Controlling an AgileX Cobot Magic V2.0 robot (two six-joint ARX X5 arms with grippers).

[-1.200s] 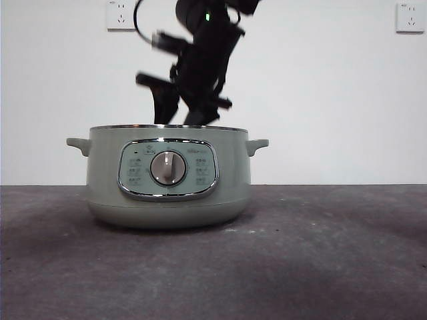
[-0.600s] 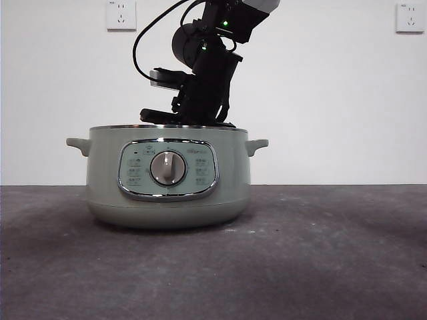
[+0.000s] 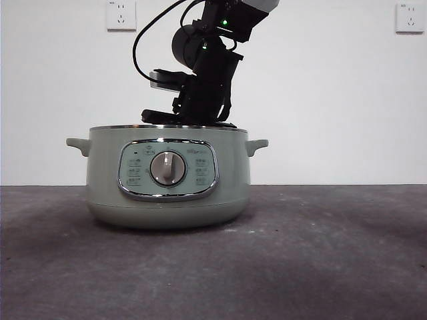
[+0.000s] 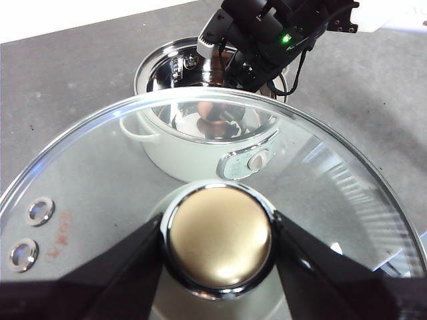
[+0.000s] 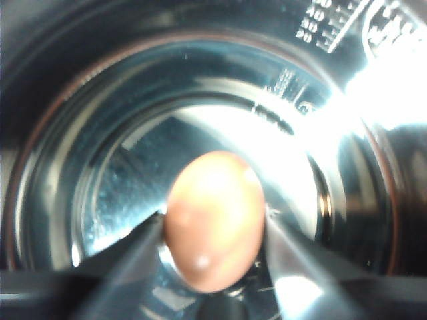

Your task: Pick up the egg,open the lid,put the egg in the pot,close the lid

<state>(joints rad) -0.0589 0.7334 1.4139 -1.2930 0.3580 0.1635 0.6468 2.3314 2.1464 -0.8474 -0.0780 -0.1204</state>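
The pale green pot stands open in the middle of the table, its dial facing the front camera. My right gripper is shut on the brown-orange egg and holds it low inside the pot's shiny steel bowl. In the front view the right arm reaches down past the pot's rim, so its jaws and the egg are hidden there. My left gripper is shut on the knob of the glass lid and holds the lid in the air, off to the side of the pot.
The pot has two small side handles. The dark grey table stretches around it. A white wall with two sockets stands behind. The right arm also shows in the left wrist view, over the pot.
The right arm has come down from above the rim into the pot. In the last half second it has hardly moved.
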